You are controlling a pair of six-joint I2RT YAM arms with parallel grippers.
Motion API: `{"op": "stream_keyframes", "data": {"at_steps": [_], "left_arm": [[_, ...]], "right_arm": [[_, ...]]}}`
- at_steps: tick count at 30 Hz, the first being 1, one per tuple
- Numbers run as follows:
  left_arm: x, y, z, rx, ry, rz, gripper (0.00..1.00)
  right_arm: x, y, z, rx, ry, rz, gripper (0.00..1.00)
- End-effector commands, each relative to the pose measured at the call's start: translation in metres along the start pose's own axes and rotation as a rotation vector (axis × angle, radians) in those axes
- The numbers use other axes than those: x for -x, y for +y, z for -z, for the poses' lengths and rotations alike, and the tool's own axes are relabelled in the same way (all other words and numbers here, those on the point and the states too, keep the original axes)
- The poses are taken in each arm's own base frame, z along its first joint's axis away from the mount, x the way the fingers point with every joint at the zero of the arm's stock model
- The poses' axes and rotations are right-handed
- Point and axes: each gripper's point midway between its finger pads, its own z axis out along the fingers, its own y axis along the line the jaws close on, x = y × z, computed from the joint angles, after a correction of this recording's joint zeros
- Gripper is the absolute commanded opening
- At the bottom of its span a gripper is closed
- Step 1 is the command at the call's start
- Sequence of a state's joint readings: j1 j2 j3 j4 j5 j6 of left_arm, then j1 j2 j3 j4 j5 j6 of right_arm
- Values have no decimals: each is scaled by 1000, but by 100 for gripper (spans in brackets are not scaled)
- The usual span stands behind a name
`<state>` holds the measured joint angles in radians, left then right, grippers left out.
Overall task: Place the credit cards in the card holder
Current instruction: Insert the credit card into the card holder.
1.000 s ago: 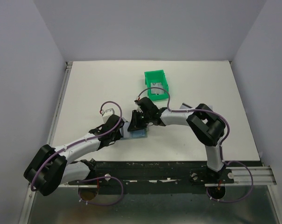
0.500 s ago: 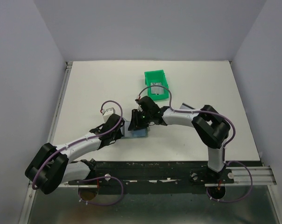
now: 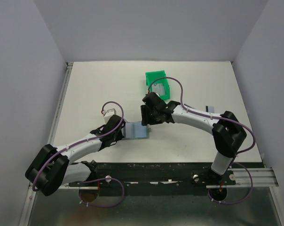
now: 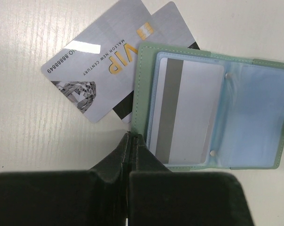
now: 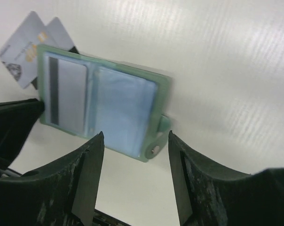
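You've got the card holder (image 3: 138, 131) lying open on the desk (image 3: 85, 89). Left gripper (image 3: 123, 132) sits at its left edge, right gripper (image 3: 145, 121) at its far edge, contact unclear. Green bin (image 3: 156, 76) is just beyond, with something pale inside.

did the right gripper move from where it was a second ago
Yes. The right gripper has backed off the card holder, moving up and to the right toward the green bin, and its jaws have opened.
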<state>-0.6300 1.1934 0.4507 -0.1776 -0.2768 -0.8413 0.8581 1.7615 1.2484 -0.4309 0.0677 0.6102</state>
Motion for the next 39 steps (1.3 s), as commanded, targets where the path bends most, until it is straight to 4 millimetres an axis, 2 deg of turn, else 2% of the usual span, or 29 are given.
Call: {"op": "stream_keyframes", "data": {"at_steps": [1,7,11,14,17,23,25,33,37,39], "left_arm": [[-21,11,-2,24,80,-28,0],[-21,12,-2,26,80,-29,0],[-22,12,-2,25,81,-29,0],[-22,12,-1,24,80,-30,0],[-22,10,-3,14,82,-31,0],[-29,-8,-8,-68,109,-48,0],[-32,-13,-7,-81,111,-58,0],[-49,-33,5,-122,124,-70,0],[-49,-30,9,-100,120,-49,1],[-42,-26,14,-79,98,-49,7]], "right_arm": [[-13,-34,5,-187,60,34,66],[-23,-35,-3,-188,102,29,66],[-29,-36,-10,-190,130,30,61],[-33,-38,-12,-198,139,30,52],[-34,-48,-9,-241,120,13,34],[-39,-70,9,-312,76,0,5],[-43,-76,15,-328,68,-6,1],[-58,-101,41,-405,57,-18,2],[-57,-105,52,-414,44,-23,28],[-54,-105,58,-415,26,-24,42]]}}
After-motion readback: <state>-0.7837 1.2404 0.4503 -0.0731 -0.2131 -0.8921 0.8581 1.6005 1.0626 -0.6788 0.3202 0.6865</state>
